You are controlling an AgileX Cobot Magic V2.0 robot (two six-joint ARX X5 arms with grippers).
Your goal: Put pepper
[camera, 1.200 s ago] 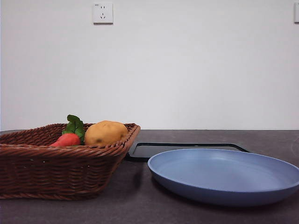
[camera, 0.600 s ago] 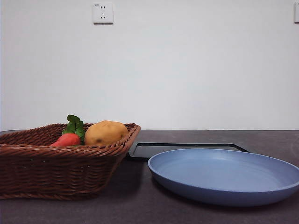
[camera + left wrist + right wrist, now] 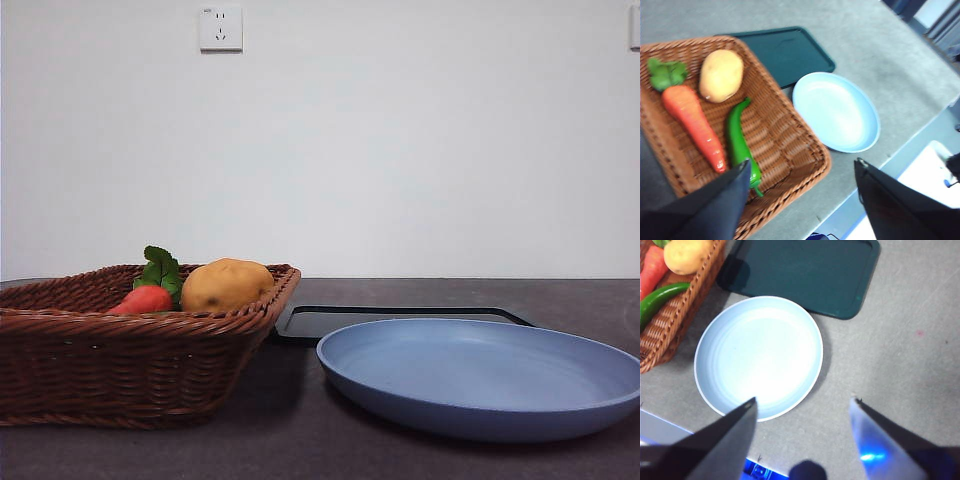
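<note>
The green pepper (image 3: 737, 141) lies in the brown wicker basket (image 3: 785, 150) beside a red carrot-like vegetable (image 3: 694, 125) and a tan potato (image 3: 721, 75). The pepper also shows in the right wrist view (image 3: 660, 299). In the front view the basket (image 3: 130, 350) hides it. My left gripper (image 3: 802, 175) is open, high up and short of the basket. My right gripper (image 3: 802, 410) is open, high up and short of the light blue plate (image 3: 759, 356). The plate (image 3: 480, 375) is empty and stands beside the basket.
A dark tray (image 3: 782, 52) lies flat behind the plate and next to the basket; it also shows in the front view (image 3: 400, 320) and the right wrist view (image 3: 805, 272). The table edge (image 3: 900, 165) runs close to the plate.
</note>
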